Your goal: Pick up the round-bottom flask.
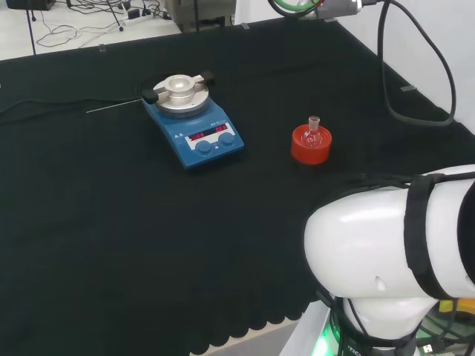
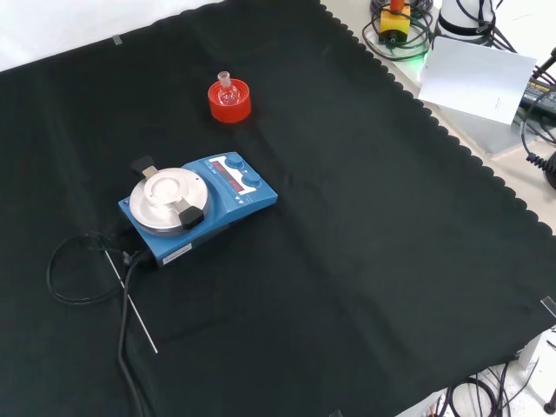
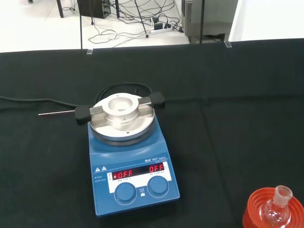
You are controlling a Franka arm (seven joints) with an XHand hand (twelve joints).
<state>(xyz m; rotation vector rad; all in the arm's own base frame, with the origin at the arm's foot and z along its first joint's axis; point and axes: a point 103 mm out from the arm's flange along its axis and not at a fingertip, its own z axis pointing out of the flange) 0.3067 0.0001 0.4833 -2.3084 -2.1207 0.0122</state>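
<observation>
Head view: the flask (image 1: 314,132) stands upright, neck up, in a red ring stand (image 1: 310,145) on the worktop (image 1: 111,237), right of the blue stirrer (image 1: 194,122).

Front view: the flask (image 2: 228,91) sits beyond the stirrer (image 2: 196,204).

Wrist view: the flask (image 3: 278,211) lies ahead, below the camera, beside the stirrer (image 3: 129,156). Whether the robot hand is open or closed cannot be told.

Head view behind arm, high; front view opposite, looking down; wrist view close; all share blue stirrer (image 1: 194,121) (image 2: 198,205) (image 3: 129,161).
</observation>
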